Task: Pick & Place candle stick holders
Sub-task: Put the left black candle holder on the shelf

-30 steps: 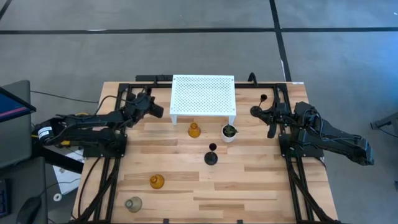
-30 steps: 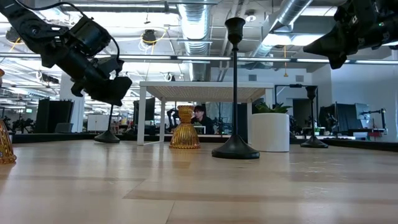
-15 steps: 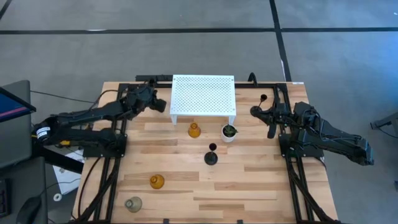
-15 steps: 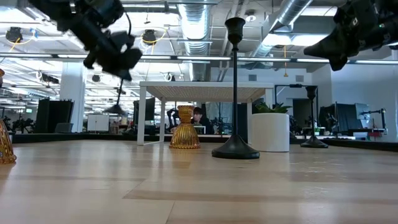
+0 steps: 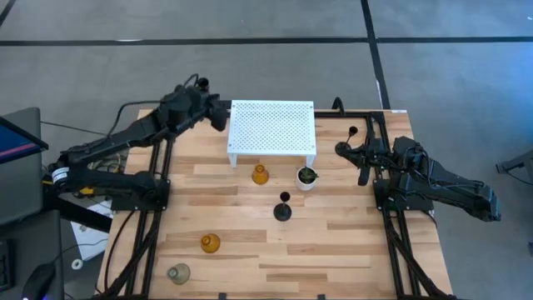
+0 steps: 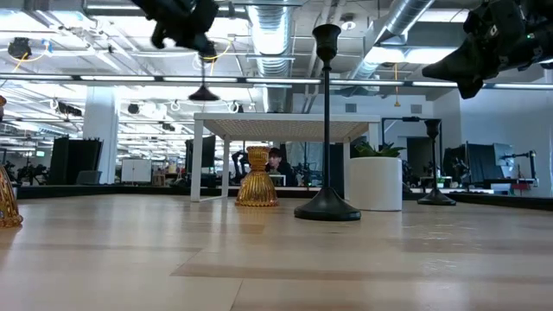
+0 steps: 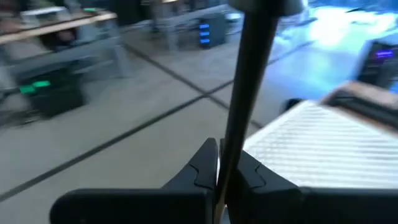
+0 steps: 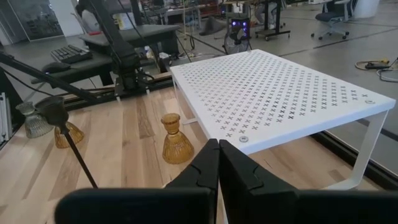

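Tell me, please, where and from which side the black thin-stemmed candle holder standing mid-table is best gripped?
Grip the black thin-stemmed candle holder low on its slender upright stem, coming in level from the bare front side. The stem is narrow enough for the fingers, while the white pot crowds it behind.

No readable text, label, brand, number or sign is found in any view. The perforated white shelf carries only cross-shaped cut-outs, no lettering. Glowing screens in the room behind the bench are seen in the low view; writing may be on them, but none can be made out.
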Robot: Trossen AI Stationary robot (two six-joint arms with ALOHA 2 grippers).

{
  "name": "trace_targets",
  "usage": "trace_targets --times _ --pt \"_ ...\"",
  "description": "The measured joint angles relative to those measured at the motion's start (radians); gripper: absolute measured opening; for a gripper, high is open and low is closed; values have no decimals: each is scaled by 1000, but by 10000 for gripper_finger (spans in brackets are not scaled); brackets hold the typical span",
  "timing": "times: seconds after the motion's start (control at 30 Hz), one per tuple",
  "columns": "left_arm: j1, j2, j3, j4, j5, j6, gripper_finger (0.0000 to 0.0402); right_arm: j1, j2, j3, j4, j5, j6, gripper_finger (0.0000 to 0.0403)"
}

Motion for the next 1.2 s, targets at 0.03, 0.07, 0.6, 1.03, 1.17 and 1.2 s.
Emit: trace_targets --times 0.03,0.07,0.6,1.03,1.17,1.2 --pt "5 17 23 -1 34 -1 8 0 0 0 0 0 0 0" --pt "10 37 47 1 63 -2 8 0 0 0 0 0 0 0" --pt "134 382 280 -4 310 -16 8 0 0 0 -12 0 -1 0" --pt "134 403 284 2 316 -38 8 0 0 0 -16 0 -1 0" --pt "131 413 284 3 318 -52 8 0 0 0 -17 0 -2 0" --pt "131 421 284 5 319 -56 8 0 0 0 -18 0 -4 0"
